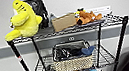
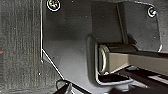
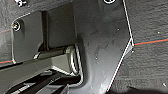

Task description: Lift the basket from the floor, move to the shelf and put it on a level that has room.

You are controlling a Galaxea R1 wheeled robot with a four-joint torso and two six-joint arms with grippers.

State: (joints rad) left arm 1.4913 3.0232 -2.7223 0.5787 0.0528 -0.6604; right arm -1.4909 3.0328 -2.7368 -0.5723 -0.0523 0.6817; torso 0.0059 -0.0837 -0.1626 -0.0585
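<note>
On middle wire tier (image 1: 104, 57) of black shelf (image 1: 122, 39): woven basket (image 1: 72, 62) sits upright between posts, dark items and blue piece inside. Top tier above carries yellow plush toy (image 1: 23, 18), brown cardboard box (image 1: 63, 22), orange plush (image 1: 87, 17), dark framed panel (image 1: 38, 10). Colourful items crowd tier below basket. Wrist cameras look down past dark robot plates onto carpet floor (image 3: 150, 62) with thin red line. Gripper state, left or right: cannot tell; placing things relative to gripper not possible.

Black wire metal shelf (image 1: 120, 33); beige woven basket (image 1: 73, 63); fuzzy yellow plush toy (image 1: 23, 20); matt brown cardboard box (image 1: 63, 22); dark, rough carpet floor (image 3: 150, 62).
</note>
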